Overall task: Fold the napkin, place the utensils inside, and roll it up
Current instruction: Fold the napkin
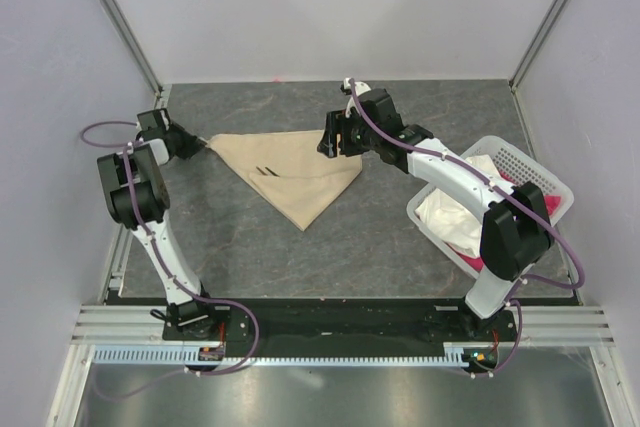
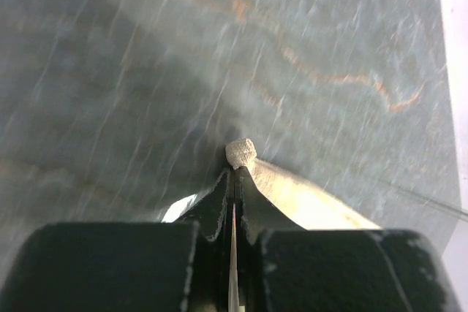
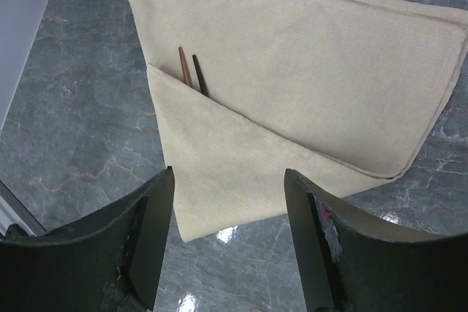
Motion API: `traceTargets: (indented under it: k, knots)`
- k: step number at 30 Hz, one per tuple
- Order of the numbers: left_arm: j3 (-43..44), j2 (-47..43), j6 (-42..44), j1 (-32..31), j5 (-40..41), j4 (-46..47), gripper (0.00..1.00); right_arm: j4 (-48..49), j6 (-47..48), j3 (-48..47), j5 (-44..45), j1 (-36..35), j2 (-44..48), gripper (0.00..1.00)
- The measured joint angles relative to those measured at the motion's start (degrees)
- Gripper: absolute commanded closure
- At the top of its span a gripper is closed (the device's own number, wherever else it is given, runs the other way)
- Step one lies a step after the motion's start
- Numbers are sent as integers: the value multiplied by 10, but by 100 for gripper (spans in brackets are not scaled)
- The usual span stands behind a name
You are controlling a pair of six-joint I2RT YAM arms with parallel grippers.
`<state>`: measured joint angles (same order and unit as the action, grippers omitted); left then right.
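The beige napkin [image 1: 292, 172] lies folded into a triangle on the grey table, point toward the arms. My left gripper [image 1: 200, 144] is shut on its left corner. In the left wrist view the jaws [image 2: 235, 169] are pressed together, with a nub of napkin [image 2: 240, 153] poking past the tips. The utensils [image 3: 191, 72], one thin brown and one thin dark, stick out from under a folded flap of the napkin [image 3: 292, 71]. My right gripper [image 3: 229, 173] hangs open high above the napkin's right part, holding nothing; in the top view it is [image 1: 330, 139].
A white perforated basket [image 1: 530, 162] stands at the right, holding a white cloth [image 1: 450, 209] and a pink-red cloth [image 1: 470, 263]. Walls close in the table at the back and both sides. The right arm's forearm stretches between the basket and the napkin.
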<state>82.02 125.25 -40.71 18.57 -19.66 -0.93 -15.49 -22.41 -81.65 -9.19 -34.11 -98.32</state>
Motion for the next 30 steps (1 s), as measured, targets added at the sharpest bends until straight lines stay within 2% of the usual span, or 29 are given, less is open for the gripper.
traceTargets:
  k: [11, 21, 30]
  knots:
    - [-194, -171, 17, 1, 3, -5, 98, 0, 15, 43, -13, 1, 10, 30]
    - [-317, -372, 21, 1, 12, -7, 98, 1, 21, 123, -17, 1, 70, 30]
    - [-405, -492, 15, -10, -19, 0, 98, 0, 26, 164, -10, 6, 103, 29]
